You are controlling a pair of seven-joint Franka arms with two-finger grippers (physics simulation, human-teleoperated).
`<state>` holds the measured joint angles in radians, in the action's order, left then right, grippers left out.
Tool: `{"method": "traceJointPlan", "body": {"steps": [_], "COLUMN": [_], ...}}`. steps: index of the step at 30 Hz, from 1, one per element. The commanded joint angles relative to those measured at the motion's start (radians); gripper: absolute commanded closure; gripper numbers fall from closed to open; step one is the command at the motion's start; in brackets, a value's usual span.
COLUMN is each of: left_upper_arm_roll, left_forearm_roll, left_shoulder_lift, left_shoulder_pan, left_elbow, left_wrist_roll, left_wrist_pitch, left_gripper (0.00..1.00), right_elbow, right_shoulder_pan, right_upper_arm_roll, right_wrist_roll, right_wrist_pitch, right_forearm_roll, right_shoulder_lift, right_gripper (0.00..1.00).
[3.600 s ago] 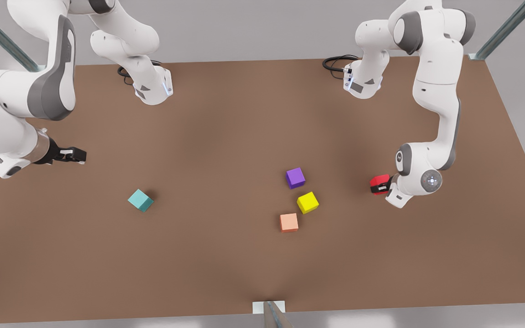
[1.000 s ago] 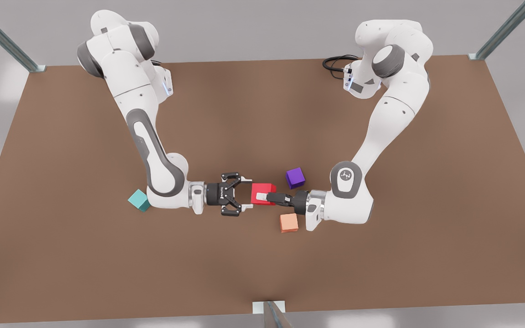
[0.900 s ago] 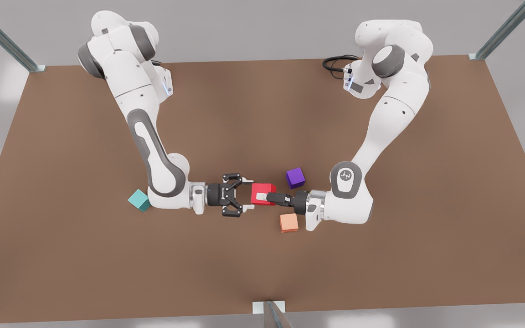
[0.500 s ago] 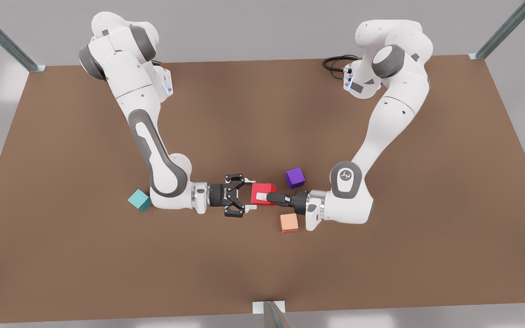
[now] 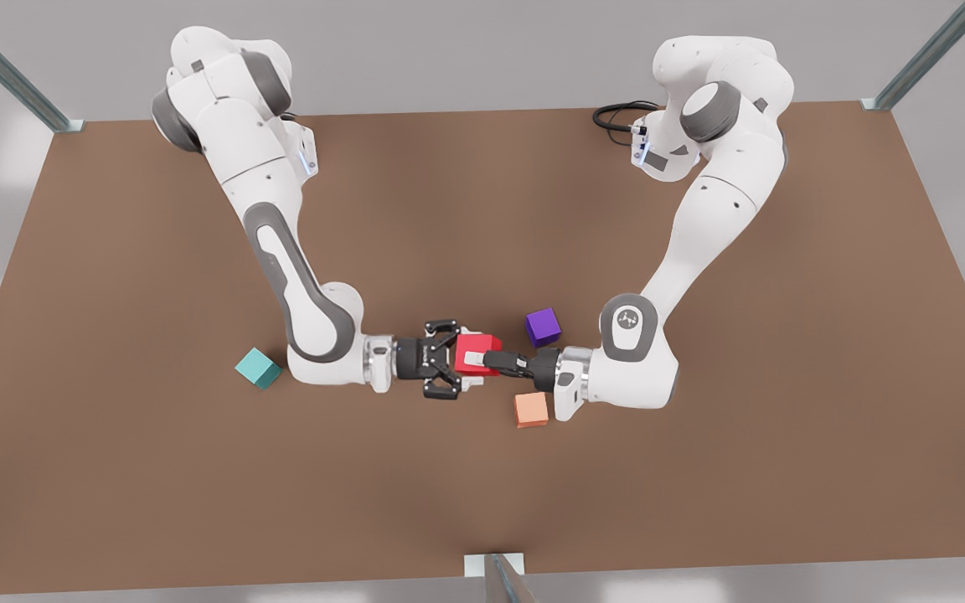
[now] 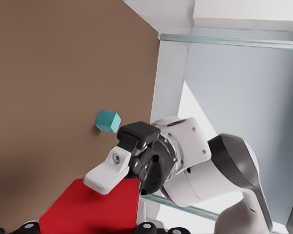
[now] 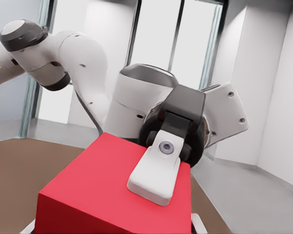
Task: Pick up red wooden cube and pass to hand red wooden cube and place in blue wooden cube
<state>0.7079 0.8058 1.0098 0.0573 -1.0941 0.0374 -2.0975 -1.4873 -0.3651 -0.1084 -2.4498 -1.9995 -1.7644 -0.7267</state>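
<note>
The red wooden cube [image 5: 487, 343] hangs well above the table's middle. My left gripper [image 5: 476, 360], slim and black, reaches in from the front view's right and is shut on it, one pale pad [image 7: 154, 178] lying on its upper face. The hand, my right gripper [image 5: 461, 360] with linkage fingers, comes from the front view's left and stands open with a finger on either side of the red wooden cube [image 6: 88, 209]; one pale fingertip [image 6: 107, 173] lies along a face. The blue wooden cube [image 5: 258, 368], teal, rests on the table behind the right arm's elbow.
A purple cube [image 5: 543, 327] sits just beyond the left gripper's wrist and a pale orange cube [image 5: 531, 409] just in front of it. A black cable [image 5: 616, 113] coils at the back, and a metal post [image 5: 495, 574] stands at the table's front edge.
The right gripper slid toward the front view's right until the red cube came between its open fingers. The left gripper, still holding the cube, edged slightly toward it.
</note>
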Motion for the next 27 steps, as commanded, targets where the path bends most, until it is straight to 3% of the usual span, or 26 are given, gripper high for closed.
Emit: {"method": "traceJointPlan", "body": {"steps": [1,2,3,4,5,10,12,19,24,25,27], "left_upper_arm_roll": [0.001,0.001,0.001,0.001,0.001,0.001,0.001,0.002,0.005,-0.001,0.008], "left_forearm_roll": [0.001,0.001,0.001,0.001,0.001,0.000,0.000,-0.011,-0.048,-0.137,-0.913], "left_shoulder_lift": [-0.002,-0.002,0.000,0.000,0.000,0.001,0.000,-0.011,-0.037,-0.043,-0.203], "left_shoulder_pan": [0.001,0.003,0.003,0.004,0.007,0.009,0.007,-0.031,-0.139,-0.192,-0.188], "left_elbow": [0.000,0.000,0.000,0.000,0.000,0.000,0.000,0.000,0.000,0.005,0.040], "left_wrist_roll": [-0.008,-0.008,-0.008,-0.008,-0.008,-0.007,-0.014,-0.044,-0.060,-0.074,-0.364], "left_wrist_pitch": [-0.002,-0.002,-0.006,-0.009,-0.009,-0.012,-0.010,0.005,0.171,0.257,0.677], "left_gripper": [0.29,0.29,0.29,0.29,0.29,0.25,0.00,0.00,0.00,0.00,0.00], "right_elbow": [0.005,0.005,0.004,0.004,0.005,0.001,0.001,-0.001,-0.002,-0.004,-0.008], "right_shoulder_pan": [0.000,0.000,0.002,0.002,0.000,0.002,0.003,0.011,0.046,0.063,0.090], "right_upper_arm_roll": [-0.002,-0.002,0.000,0.000,0.000,0.000,0.000,0.000,0.000,0.001,0.009], "right_wrist_roll": [0.017,0.015,0.015,0.009,0.008,0.009,0.011,0.011,0.015,0.015,0.017], "right_wrist_pitch": [-0.010,-0.010,-0.010,-0.010,-0.010,-0.008,-0.008,-0.004,0.005,0.007,0.008], "right_forearm_roll": [0.000,0.000,0.002,0.002,0.003,0.006,0.006,0.014,0.036,0.066,0.141], "right_shoulder_lift": [-0.002,-0.002,-0.002,-0.002,-0.002,-0.002,-0.002,0.000,0.004,0.007,0.009], "right_gripper": [0.01,0.05,0.18,0.39,0.46,0.46,0.46,0.45,0.44,0.44,0.44]}}
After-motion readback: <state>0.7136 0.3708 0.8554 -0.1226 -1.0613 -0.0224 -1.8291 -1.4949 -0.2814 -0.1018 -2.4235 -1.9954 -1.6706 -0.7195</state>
